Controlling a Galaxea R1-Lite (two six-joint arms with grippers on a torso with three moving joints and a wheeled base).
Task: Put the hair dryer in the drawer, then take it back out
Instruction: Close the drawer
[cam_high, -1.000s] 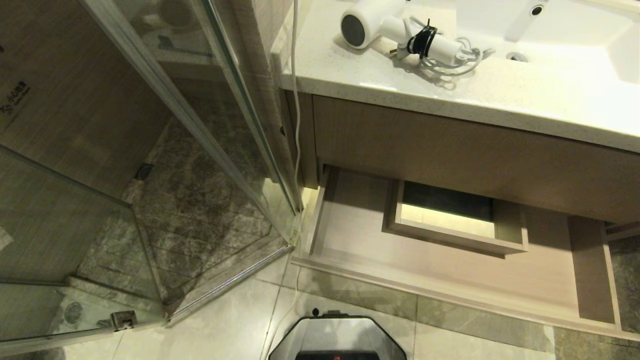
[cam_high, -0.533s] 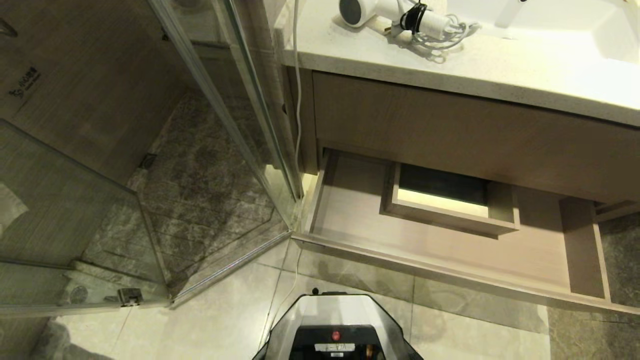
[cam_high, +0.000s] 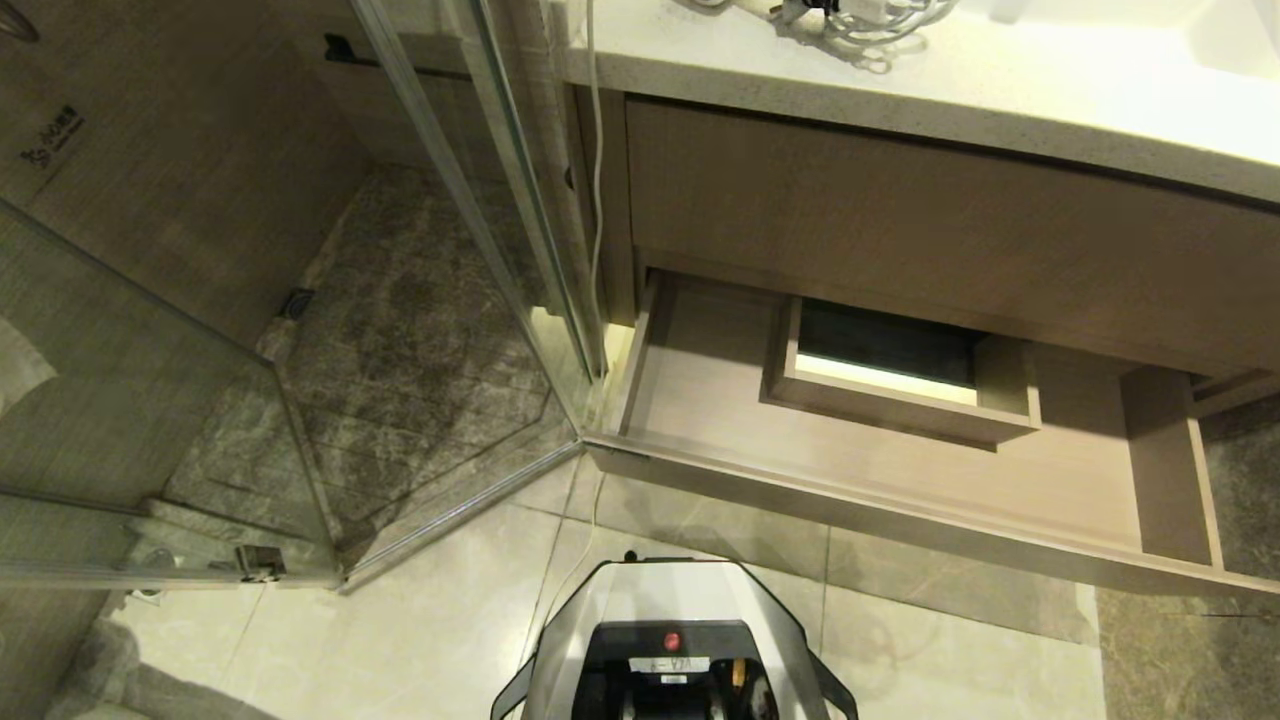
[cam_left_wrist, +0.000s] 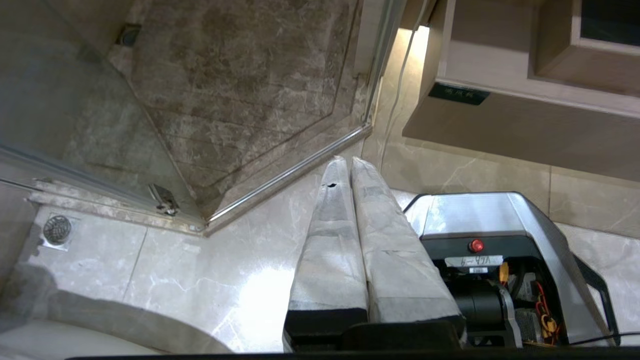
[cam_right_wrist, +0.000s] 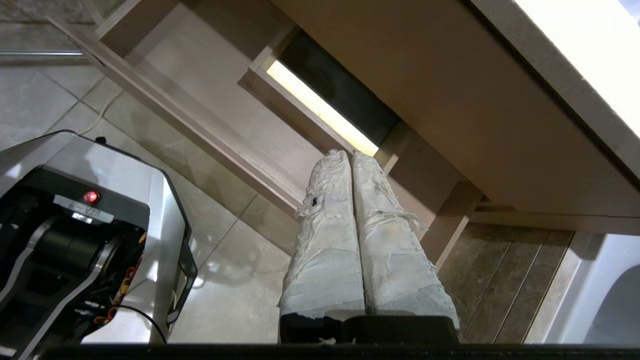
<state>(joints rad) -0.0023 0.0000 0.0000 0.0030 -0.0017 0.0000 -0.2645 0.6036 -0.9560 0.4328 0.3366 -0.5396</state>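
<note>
Drawer (cam_high: 900, 480) pulled out, mid-right of head frame, nothing in it. Hair dryer cord (cam_high: 860, 15) just visible on pale stone worktop (cam_high: 1000, 90), top edge. Glass shower enclosure (cam_high: 300, 300) left; marble floor (cam_high: 400, 640) below. Left claw (cam_left_wrist: 350, 162) and right claw (cam_right_wrist: 348, 155) both pressed closed, holding nothing.

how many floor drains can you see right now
2. A dark square drain sits in the shower floor behind the glass; a round grated drain is set in the pale tile outside the shower. Others may be hidden.
</note>
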